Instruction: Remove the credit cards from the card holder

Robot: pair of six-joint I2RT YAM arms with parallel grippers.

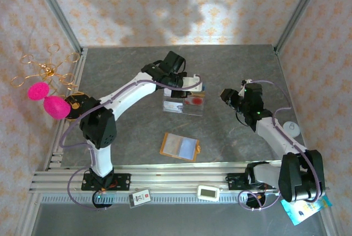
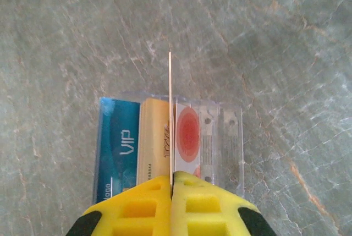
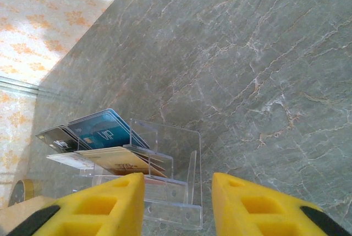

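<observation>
The orange card holder [image 1: 180, 147] lies unfolded on the table in front of the arms, its pale inside facing up. My left gripper [image 1: 193, 86] [image 2: 172, 178] is shut on a thin credit card [image 2: 170, 109], seen edge-on and upright. It hangs over the clear acrylic tray [image 1: 184, 105] [image 2: 231, 131], which holds a blue VIP card [image 2: 118, 148], a gold card [image 2: 155, 137] and a red-circle card [image 2: 188, 131]. My right gripper [image 1: 226, 96] [image 3: 179, 192] is open with nothing in it, just right of the tray [image 3: 176, 148].
A gold wire stand with pink balls [image 1: 47, 90] and a tape roll [image 1: 74, 103] sit at the left edge. A white timer [image 1: 208, 192] and a tag [image 1: 140, 198] lie on the front rail. A blue packet [image 1: 305, 208] is at the bottom right.
</observation>
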